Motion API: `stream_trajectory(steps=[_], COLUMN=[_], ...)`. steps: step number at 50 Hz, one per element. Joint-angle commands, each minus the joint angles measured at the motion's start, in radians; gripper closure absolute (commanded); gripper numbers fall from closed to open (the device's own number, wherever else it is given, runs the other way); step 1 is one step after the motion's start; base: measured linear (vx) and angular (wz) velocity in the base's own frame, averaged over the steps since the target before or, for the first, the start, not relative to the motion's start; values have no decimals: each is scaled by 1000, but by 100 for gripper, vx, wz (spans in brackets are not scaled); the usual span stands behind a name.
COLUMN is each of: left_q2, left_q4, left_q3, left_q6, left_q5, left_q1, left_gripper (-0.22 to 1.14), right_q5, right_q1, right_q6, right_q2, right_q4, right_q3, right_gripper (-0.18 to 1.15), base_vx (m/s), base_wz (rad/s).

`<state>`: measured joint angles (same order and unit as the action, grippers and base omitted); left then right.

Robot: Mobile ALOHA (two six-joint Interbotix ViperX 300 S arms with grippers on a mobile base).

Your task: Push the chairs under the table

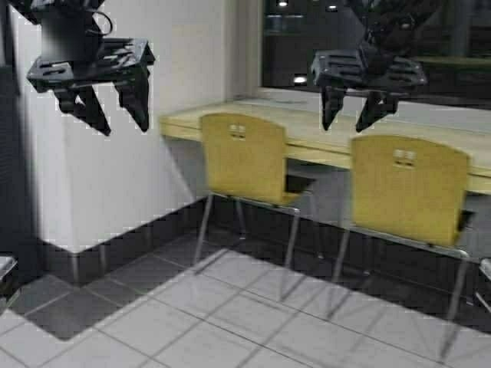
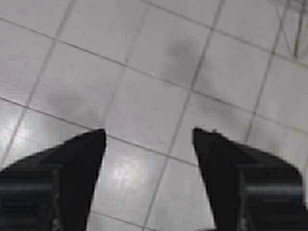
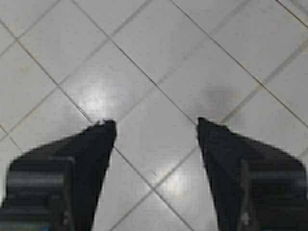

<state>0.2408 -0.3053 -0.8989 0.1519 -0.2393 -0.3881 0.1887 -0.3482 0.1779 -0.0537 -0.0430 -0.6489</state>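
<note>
Glossy grey floor tiles [image 1: 253, 322]; curved plywood chairs [image 1: 249, 157] on chrome legs face table [image 1: 322, 134]. Left gripper [image 1: 121, 115] and right gripper [image 1: 354, 115] hang raised, fingers wide.

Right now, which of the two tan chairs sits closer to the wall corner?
The left chair, by the end of the table next to the white wall. The other chair stands farther right, below the right claw.

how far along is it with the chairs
It looks done: both plywood chairs, the left chair and the right chair, are tucked in at the table. The left claw and right claw hang open in the air, touching neither. Neither chair still needs a push.
</note>
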Motion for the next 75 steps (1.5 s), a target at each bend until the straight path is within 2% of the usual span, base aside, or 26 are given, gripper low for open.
stream_trajectory(steps=[1, 25, 75], left_q2=[2, -80, -77], left_q4=[-2, -2, 0], left_q3=[17, 17, 40], left_q6=[-9, -17, -31], left_q5=[0, -5, -29], left_q1=[-3, -18, 6], left_gripper=[1, 1, 1], right_q5=[0, 11, 35], right_q1=[8, 9, 8], right_q6=[2, 2, 15], right_q2=[9, -12, -77], right_q4=[0, -2, 5], right_q3=[21, 25, 20], right_gripper=[9, 9, 9], base_vx=[-28, -25, -9], base_wz=[-32, -46, -27])
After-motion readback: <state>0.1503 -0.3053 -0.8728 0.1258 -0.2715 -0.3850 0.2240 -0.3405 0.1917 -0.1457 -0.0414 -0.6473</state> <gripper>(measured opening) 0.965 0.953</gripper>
